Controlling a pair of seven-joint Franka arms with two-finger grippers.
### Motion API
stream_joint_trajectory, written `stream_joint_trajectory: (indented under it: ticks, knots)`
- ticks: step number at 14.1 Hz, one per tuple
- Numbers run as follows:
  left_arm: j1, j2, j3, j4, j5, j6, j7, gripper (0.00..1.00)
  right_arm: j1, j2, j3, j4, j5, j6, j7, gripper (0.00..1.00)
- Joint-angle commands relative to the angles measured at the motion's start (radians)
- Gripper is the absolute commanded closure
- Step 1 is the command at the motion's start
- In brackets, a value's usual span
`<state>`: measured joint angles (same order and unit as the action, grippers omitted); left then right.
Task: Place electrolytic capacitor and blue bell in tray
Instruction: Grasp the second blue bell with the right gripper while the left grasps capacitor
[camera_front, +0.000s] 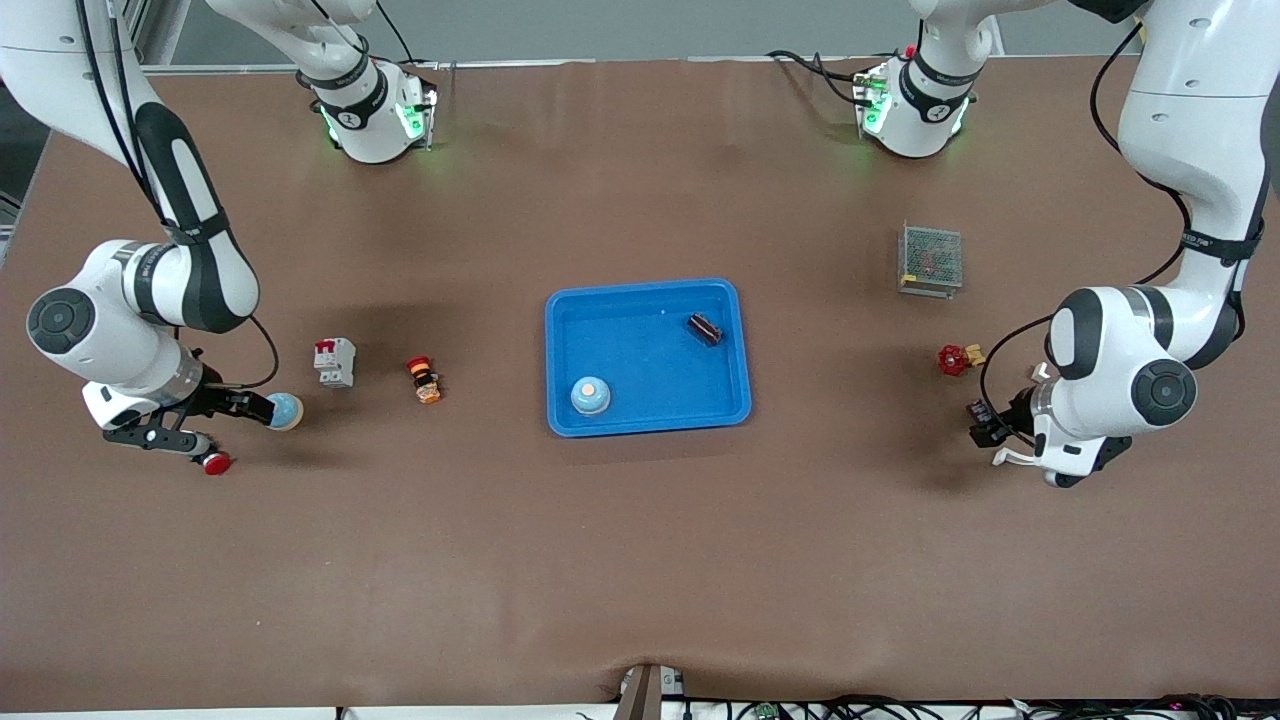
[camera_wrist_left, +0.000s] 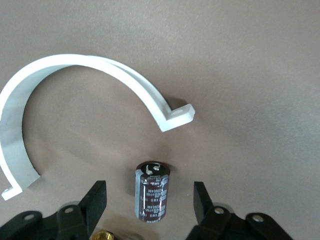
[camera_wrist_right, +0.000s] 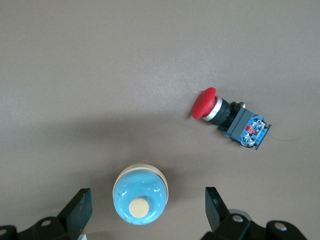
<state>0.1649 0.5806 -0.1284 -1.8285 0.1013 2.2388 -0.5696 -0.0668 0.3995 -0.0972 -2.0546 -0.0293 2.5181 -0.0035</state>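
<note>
The blue tray lies mid-table. It holds a blue bell and a dark electrolytic capacitor. A second blue bell stands on the table toward the right arm's end. My right gripper is open above it, and in the right wrist view the bell sits between the spread fingers of the gripper. My left gripper is open over a second capacitor, which lies on the table between the fingers of the gripper, untouched.
A red push button lies beside the right gripper. A circuit breaker and an orange switch lie between it and the tray. A white curved clip, a red valve and a grey mesh box are near the left gripper.
</note>
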Motion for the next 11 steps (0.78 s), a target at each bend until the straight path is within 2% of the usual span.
stream_joint_trajectory:
  ticks: [1, 3, 4, 6, 7, 9, 11]
  knots:
    - [0.004, -0.005, -0.008, -0.025, 0.023, 0.002, -0.003, 0.25, -0.022, 0.018, 0.019, -0.054, -0.014, 0.108, 0.008, 0.00]
    - [0.011, -0.004, -0.008, -0.026, 0.023, 0.002, -0.004, 0.29, -0.022, 0.042, 0.020, -0.071, -0.006, 0.157, 0.013, 0.00]
    - [0.013, 0.011, -0.008, -0.025, 0.023, 0.002, -0.004, 0.34, -0.021, 0.044, 0.020, -0.084, -0.006, 0.171, 0.016, 0.00]
    - [0.012, 0.015, -0.008, -0.025, 0.025, 0.002, -0.003, 0.64, -0.018, 0.044, 0.020, -0.105, -0.004, 0.185, 0.019, 0.00]
    - [0.010, 0.015, -0.008, -0.025, 0.025, 0.002, -0.003, 0.74, -0.016, 0.042, 0.022, -0.113, -0.003, 0.185, 0.020, 0.00]
    - [0.012, 0.016, -0.008, -0.025, 0.025, 0.002, -0.003, 0.84, -0.010, 0.044, 0.024, -0.122, -0.001, 0.186, 0.039, 0.00]
    - [0.015, 0.018, -0.010, -0.025, 0.025, 0.004, 0.000, 1.00, -0.010, 0.044, 0.025, -0.122, -0.001, 0.186, 0.042, 0.00]
